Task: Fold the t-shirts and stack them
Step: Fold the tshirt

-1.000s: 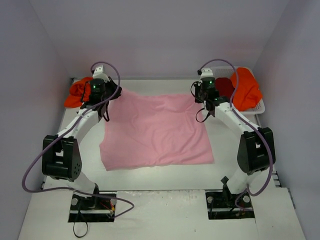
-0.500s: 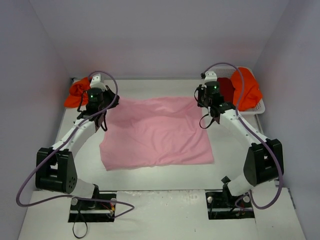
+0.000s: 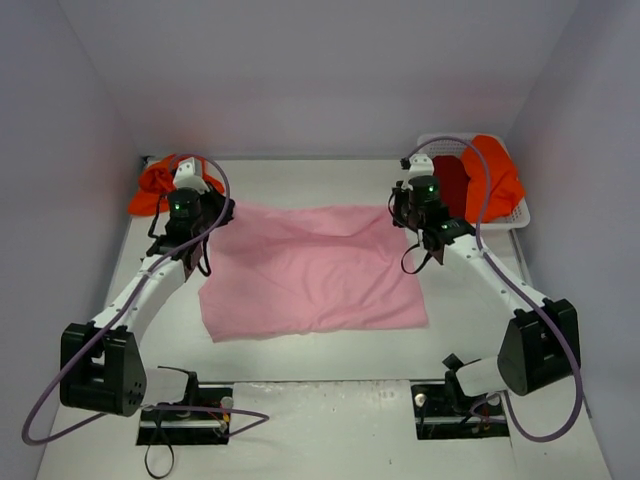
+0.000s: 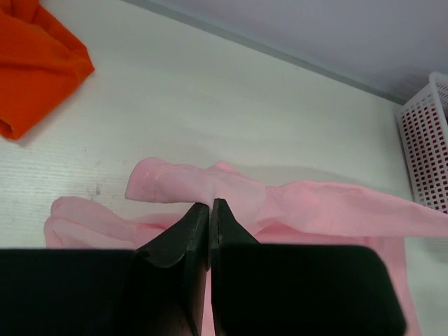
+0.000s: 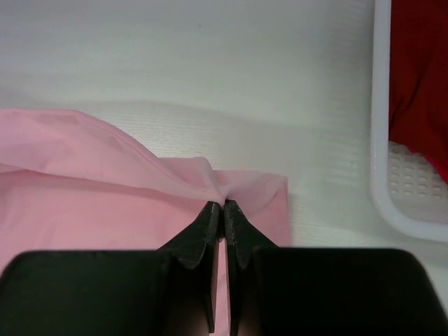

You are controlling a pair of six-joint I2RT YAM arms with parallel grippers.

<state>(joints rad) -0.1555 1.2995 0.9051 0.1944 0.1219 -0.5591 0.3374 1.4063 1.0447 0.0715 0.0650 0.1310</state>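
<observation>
The light pink t-shirt [image 3: 310, 265] lies spread across the middle of the table. My left gripper [image 3: 205, 222] is shut on its far left corner; in the left wrist view [image 4: 210, 204] the pink cloth [image 4: 210, 183] bunches at the fingertips. My right gripper [image 3: 405, 215] is shut on its far right corner; in the right wrist view [image 5: 224, 204] the pink cloth [image 5: 105, 203] puckers at the tips. An orange t-shirt [image 3: 160, 185] lies crumpled at the far left, also seen in the left wrist view [image 4: 35, 63]. Another orange t-shirt [image 3: 497, 175] and the dark red t-shirt [image 3: 450, 180] lie in the basket.
A white latticed basket [image 3: 520, 212] stands at the far right, its rim showing in the right wrist view [image 5: 381, 140] and its wall in the left wrist view [image 4: 423, 154]. White walls enclose the table on three sides.
Both grippers have moved toward the near side with the shirt's far corners, pulling the far edge over the shirt. The pink patch is now shorter front to back.
</observation>
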